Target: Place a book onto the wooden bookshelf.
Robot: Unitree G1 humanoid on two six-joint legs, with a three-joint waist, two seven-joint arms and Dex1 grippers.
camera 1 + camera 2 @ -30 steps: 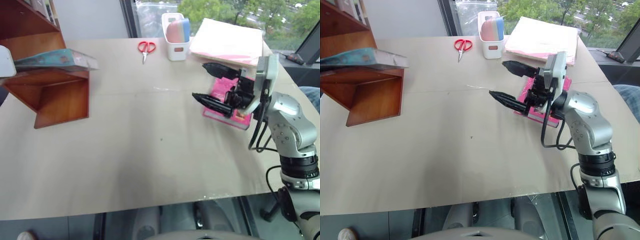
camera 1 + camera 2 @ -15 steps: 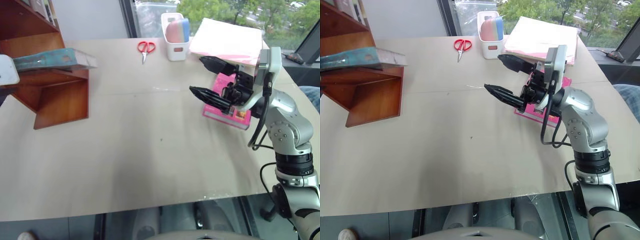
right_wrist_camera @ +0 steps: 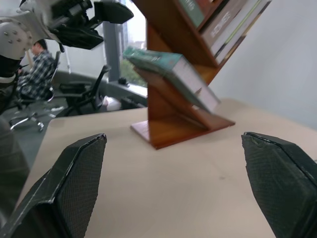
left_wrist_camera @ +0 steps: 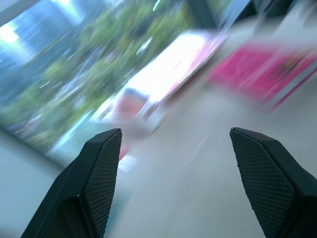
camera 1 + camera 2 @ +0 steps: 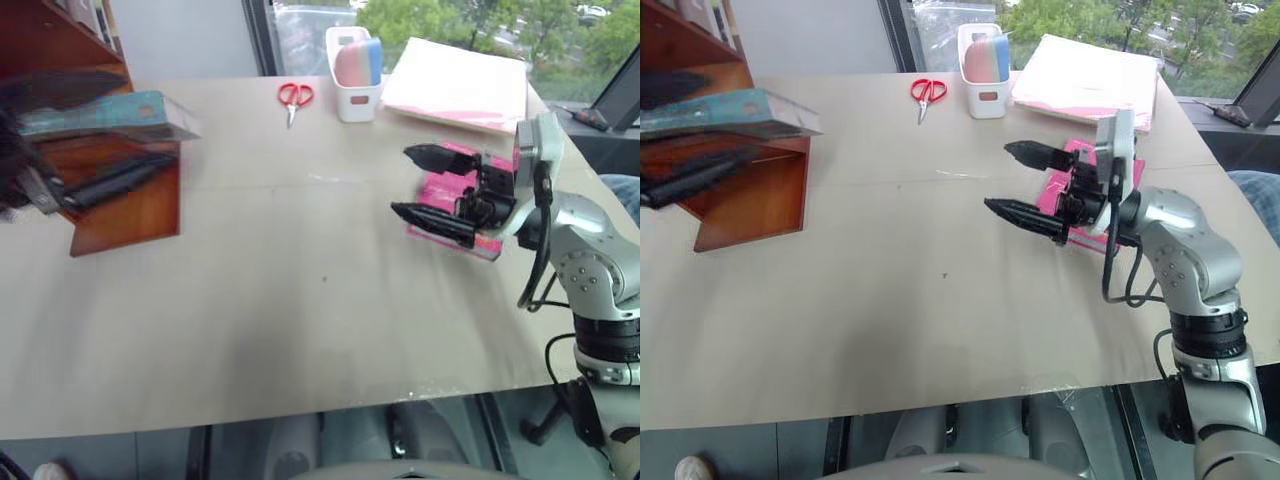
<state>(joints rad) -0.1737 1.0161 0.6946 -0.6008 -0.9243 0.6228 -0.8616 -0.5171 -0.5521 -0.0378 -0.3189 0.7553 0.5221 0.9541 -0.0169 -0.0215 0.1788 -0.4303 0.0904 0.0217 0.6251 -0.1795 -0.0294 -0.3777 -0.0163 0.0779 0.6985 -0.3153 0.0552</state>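
Now we see the book [image 5: 735, 110], a thick teal-green volume with a glossy, plastic-wrapped patterned cover and a pale page edge, lying flat on a board of the wooden bookshelf [image 5: 750, 200], one corner jutting out past the board's edge. In the right wrist view it sits tilted on the slanted reddish-brown board, with other books standing on the shelf above. Our left claw [image 5: 80, 135] is a dark blur clear of the shelf and the book, jaws spread and gripping nothing. Our right claw [image 5: 1025, 183] hovers over the table [image 5: 890, 330] with its jaws wide apart and empty, just beside a magenta-pink book [image 5: 450, 200]. Farther back lie red scissors [image 5: 292, 97], a white container [image 5: 352, 72] and a pale pink folder [image 5: 460, 82].
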